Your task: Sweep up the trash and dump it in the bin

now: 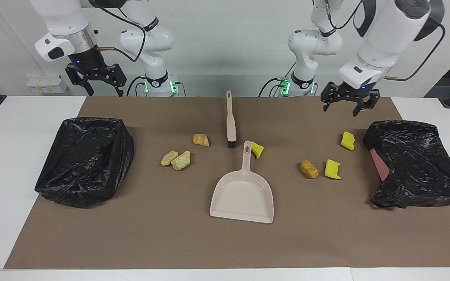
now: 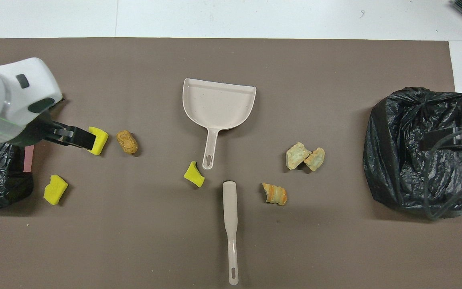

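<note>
Count: seven bits of trash on the brown mat (image 1: 225, 242) — three yellow sponge pieces, four orange-tan bread lumps. One dustpan (image 1: 243, 195), one brush (image 1: 231, 121), two bins lined with black bags.

Relative to the dustpan, which lies mid-mat with its handle pointing toward the robots:
- sponge piece (image 1: 257, 149) just beside the handle tip, green showing on one edge
- paired lumps (image 1: 176, 159), touching each other, toward the right arm's end
- single ridged lump (image 1: 200, 139) nearer the robots than that pair, beside the brush bristles
- round lump (image 1: 309, 169) and sponge (image 1: 333, 169) side by side toward the left arm's end
- third sponge (image 1: 348, 140) nearer the robots than those two, near the bin (image 1: 416, 168) at that end

Brush lies in line with the pan handle, bristles toward it, a small gap between.

Hidden or cut off: in the overhead view the left arm covers part of that bin and one edge of a sponge (image 2: 98, 140); a pink patch shows under the bag. The other bin (image 1: 86, 160) is in full view in the facing view.

Pose: left gripper (image 1: 348, 105) hangs over the mat by its bin, fingers spread, nothing held. Right gripper (image 1: 96, 84) is raised above the other bin — fingers splayed wide, nothing held.
</note>
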